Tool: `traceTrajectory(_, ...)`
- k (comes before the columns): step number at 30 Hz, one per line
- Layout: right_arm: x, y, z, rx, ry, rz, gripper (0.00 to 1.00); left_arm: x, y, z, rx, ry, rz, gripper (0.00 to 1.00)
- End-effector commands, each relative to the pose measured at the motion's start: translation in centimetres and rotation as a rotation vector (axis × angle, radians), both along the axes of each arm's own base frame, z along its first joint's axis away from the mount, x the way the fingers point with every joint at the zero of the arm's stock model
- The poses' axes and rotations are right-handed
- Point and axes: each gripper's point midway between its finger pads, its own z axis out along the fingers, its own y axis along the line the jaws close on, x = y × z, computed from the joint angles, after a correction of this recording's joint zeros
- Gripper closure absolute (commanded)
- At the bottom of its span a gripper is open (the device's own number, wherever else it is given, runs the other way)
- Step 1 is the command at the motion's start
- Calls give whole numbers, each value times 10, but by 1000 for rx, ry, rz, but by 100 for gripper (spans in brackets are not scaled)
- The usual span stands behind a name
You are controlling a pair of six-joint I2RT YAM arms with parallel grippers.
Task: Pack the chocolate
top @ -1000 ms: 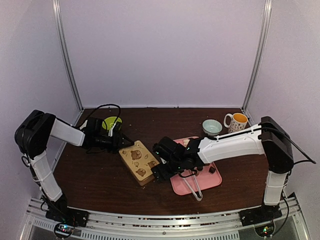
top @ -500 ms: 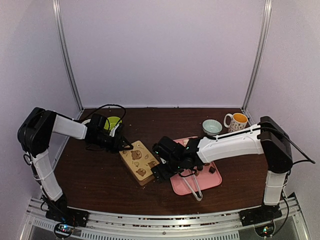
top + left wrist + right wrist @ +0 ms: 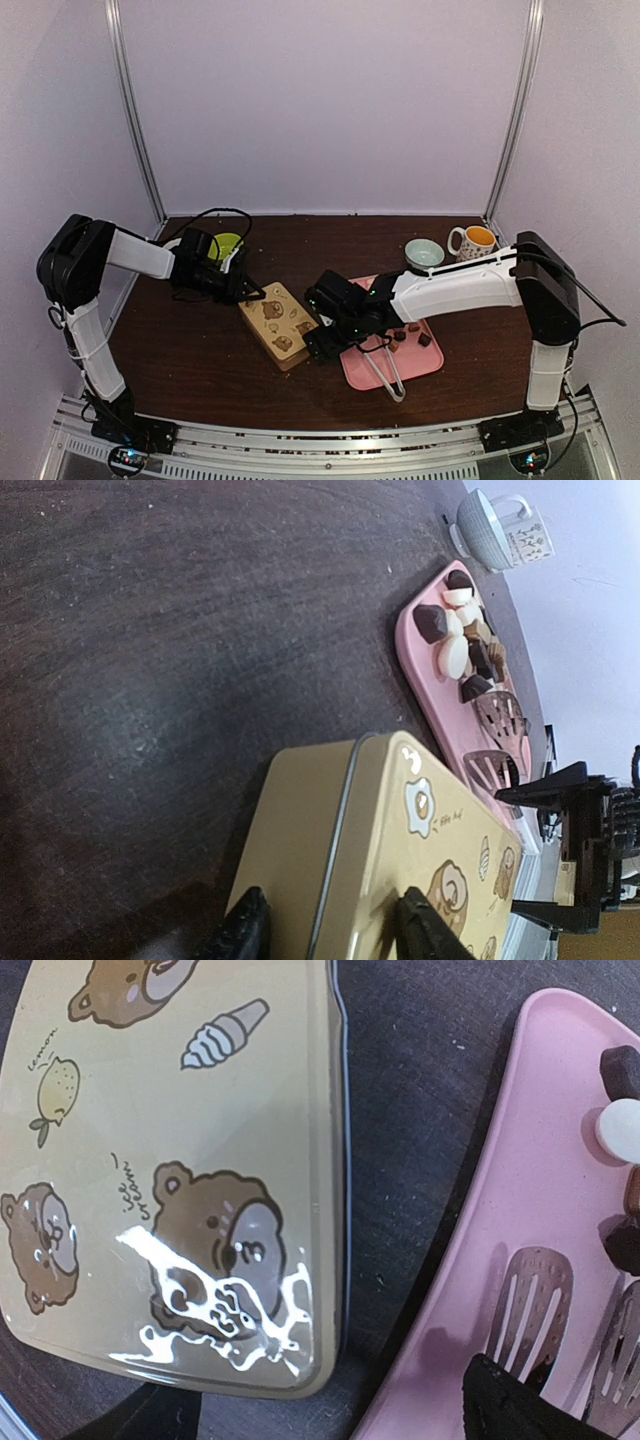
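The chocolate pieces, dark, caramel and cream, lie on a pink tray; they also show in the left wrist view and the right wrist view. A tan box with bear pictures lies shut left of the tray. My left gripper straddles the box's far-left end, one finger on its side wall and one on the lid. My right gripper is open wide just above the box's near-right corner and the tray edge. Clear tongs lie on the tray.
A teal bowl and a white mug with an orange inside stand at the back right. A green bowl stands behind my left arm. White walls and metal posts close in the table.
My left gripper has partly closed at the box's far-left end. My right gripper has barely moved.
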Motion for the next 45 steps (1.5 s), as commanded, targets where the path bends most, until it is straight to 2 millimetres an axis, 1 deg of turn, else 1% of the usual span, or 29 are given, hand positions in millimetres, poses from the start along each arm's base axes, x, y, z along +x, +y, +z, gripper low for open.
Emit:
traceTrajectory(1, 15, 8, 10, 41, -35, -23, 10, -12, 12, -37, 97, 88, 35, 60)
traceTrajectory(5, 15, 8, 12, 44, -37, -24, 10, -12, 20, -52, 162, 112, 56, 61)
traceTrajectory(10, 14, 8, 12, 43, -37, -21, 10, -13, 26, -62, 200, 117, 72, 62)
traceTrajectory(15, 14, 9, 12, 45, -34, -16, 11, -17, 27, -66, 196, 113, 72, 68)
traceTrajectory(20, 14, 8, 13, 43, -34, -15, 11, -21, 27, -68, 178, 96, 73, 68)
traceTrajectory(28, 13, 9, 12, 48, -30, -12, 11, -32, 36, -83, 192, 98, 119, 68)
traceTrajectory(32, 13, 10, 12, 49, -28, -14, 12, -34, 36, -86, 159, 78, 151, 70)
traceTrajectory(38, 12, 9, 12, 49, -28, -12, 12, -38, 41, -95, 184, 82, 165, 72)
traceTrajectory(42, 13, 9, 13, 55, -29, -14, 12, -41, 44, -98, 186, 81, 176, 73)
traceTrajectory(45, 12, 10, 14, 60, -28, -13, 12, -39, 41, -95, 164, 75, 179, 71)
